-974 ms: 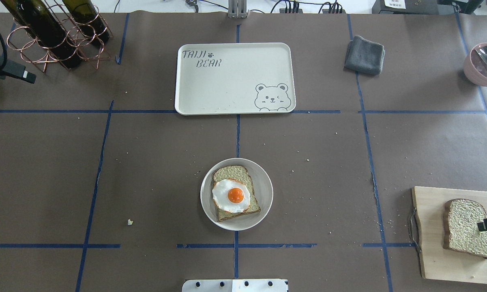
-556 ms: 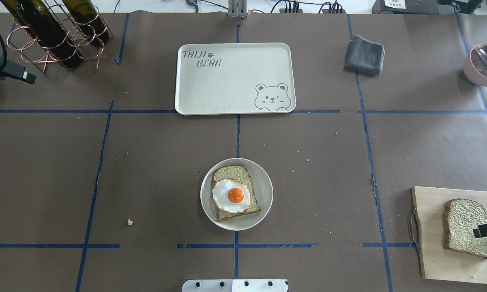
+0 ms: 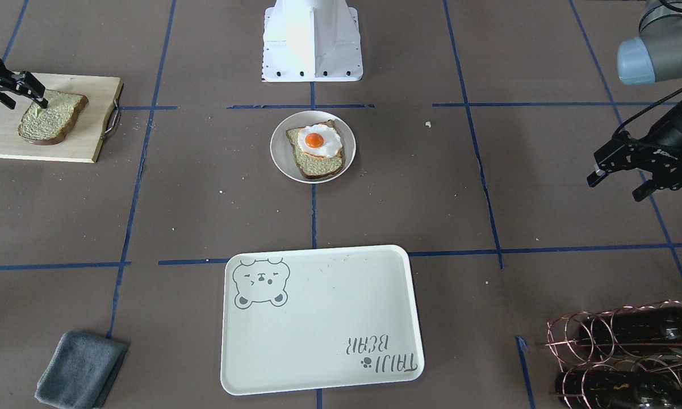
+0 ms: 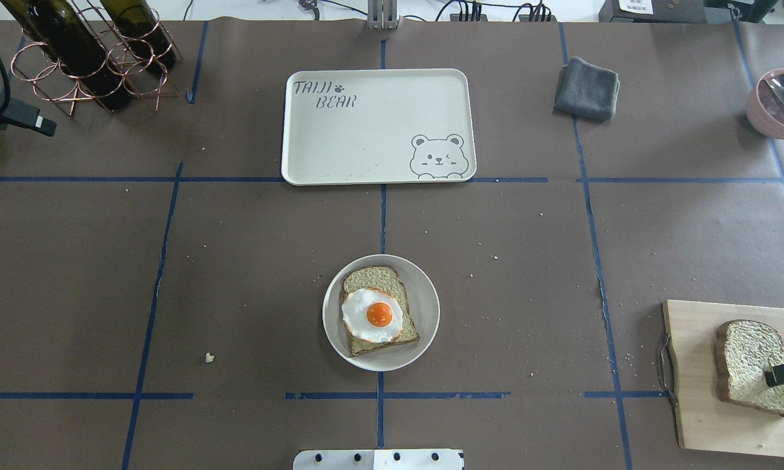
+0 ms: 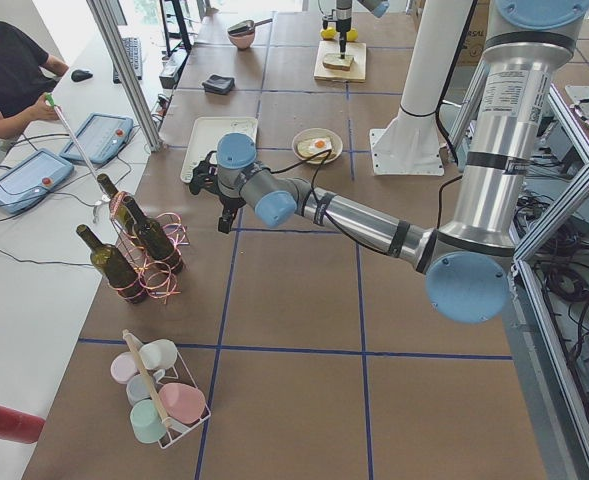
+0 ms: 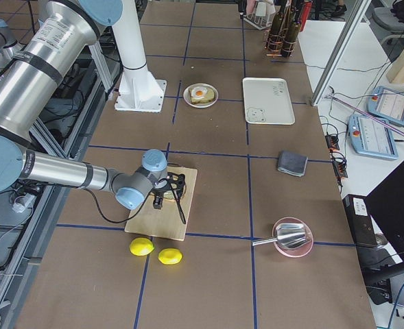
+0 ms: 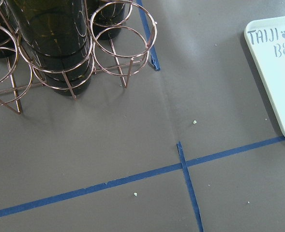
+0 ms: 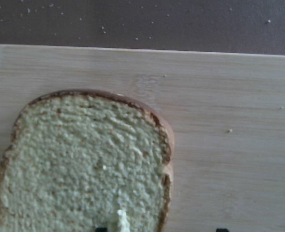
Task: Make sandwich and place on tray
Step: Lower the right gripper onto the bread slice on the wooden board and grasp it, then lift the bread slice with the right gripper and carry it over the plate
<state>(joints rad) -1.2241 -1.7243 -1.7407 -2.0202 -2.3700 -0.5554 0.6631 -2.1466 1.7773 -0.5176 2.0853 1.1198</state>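
At the bench's right robot-side corner: the loose slice (image 4: 751, 356) on the cutting board (image 4: 695, 405); the half-built sandwich (image 4: 378, 313) mid-bench.
Right fingers (image 3: 36, 92) apart, one on the crumb, one beyond the crust; so shallow a pinch could drop the slice. Left fingers (image 3: 597, 176) apart; tray (image 4: 365, 143) at the far edge.

Bright, even light from above falls on the matte brown surface (image 4: 235, 274), leaving only faint, soft shadows beside the plate (image 4: 427, 307). The right wrist close-up of the bread slice (image 8: 84, 159) is slightly soft. Both side views bend at their edges.
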